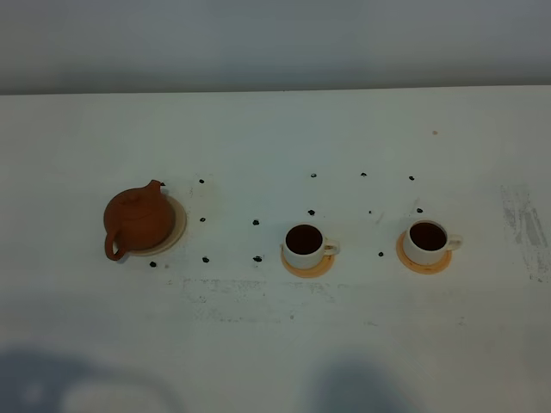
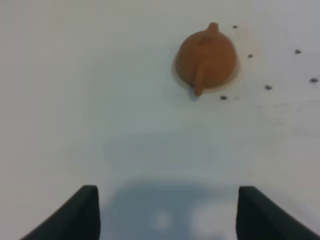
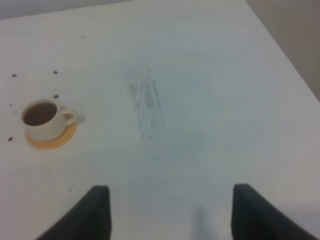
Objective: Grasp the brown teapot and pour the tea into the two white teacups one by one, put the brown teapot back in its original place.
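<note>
Since both cups already look full of dark tea and the brown teapot (image 1: 138, 220) sits on its beige coaster (image 1: 176, 225), the job looks abt done; arms should just stay clear.

Exterior high: 1 teapot, 2 white teacups (image 1: 306, 245) (image 1: 429, 241), 2 orange coasters (image 1: 308, 265), on the surface (image 1: 275, 129).

Left wrist: left fingers (image 2: 167, 212) apart, empty; teapot well ahead of them.

Right wrist: right fingers (image 3: 167, 212) apart, empty; 1 cup ahead, off to one side.

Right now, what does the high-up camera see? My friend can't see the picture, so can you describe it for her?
A brown teapot sits on a pale round mat at the left of a white table. To its right, two white cups hold dark tea, each on an orange coaster. Small black dots mark the table; no robot arms show.
</note>
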Available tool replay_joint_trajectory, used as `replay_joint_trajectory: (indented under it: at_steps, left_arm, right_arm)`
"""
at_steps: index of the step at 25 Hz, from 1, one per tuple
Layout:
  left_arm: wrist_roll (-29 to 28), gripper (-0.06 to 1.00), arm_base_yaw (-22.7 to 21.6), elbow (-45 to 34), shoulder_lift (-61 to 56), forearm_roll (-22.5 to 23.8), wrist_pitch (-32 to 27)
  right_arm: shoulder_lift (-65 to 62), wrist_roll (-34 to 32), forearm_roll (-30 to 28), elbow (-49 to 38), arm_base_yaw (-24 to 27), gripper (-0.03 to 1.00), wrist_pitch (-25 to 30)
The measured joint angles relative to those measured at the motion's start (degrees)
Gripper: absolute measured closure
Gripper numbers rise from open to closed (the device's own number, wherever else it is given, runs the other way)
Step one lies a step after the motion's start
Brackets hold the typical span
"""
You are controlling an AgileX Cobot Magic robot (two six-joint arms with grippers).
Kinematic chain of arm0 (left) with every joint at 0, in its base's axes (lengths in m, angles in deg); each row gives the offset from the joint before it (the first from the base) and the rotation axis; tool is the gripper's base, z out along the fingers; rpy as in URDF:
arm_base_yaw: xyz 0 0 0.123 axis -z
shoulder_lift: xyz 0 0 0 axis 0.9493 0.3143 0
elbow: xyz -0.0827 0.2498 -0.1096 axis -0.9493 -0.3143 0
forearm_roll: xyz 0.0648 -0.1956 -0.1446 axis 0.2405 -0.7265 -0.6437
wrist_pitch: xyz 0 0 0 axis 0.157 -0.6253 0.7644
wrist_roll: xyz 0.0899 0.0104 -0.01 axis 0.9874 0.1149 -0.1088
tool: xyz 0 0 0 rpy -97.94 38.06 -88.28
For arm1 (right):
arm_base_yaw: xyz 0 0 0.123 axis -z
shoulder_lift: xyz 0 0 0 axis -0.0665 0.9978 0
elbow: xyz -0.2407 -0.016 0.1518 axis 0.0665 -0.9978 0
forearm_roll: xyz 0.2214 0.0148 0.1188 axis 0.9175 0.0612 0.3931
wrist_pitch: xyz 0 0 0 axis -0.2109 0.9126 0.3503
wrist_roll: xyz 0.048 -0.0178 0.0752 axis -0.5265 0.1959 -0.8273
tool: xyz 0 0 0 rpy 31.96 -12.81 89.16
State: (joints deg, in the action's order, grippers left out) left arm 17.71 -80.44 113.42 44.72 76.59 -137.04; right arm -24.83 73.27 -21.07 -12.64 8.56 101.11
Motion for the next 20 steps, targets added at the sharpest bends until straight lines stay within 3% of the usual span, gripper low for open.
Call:
replay_joint_trajectory:
  at_steps: [5, 9, 20]
  left_arm:
    - [-4.5, 0.39, 3.4, -4.2, -5.5, 3.4, -1.4]
    - [-8.3, 0.39, 5.3, -8.0, -8.9, 4.1, 1.0]
    - [-12.1, 0.39, 7.7, -9.7, -14.2, 5.8, 1.0]
  right_arm:
    - [0.0, 0.1, 0.0, 0.0, 0.0, 0.46, 0.0]
    - [0.0, 0.1, 0.0, 0.0, 0.0, 0.46, 0.0]
    - [0.0, 0.0, 0.0, 0.0, 0.0, 0.46, 0.0]
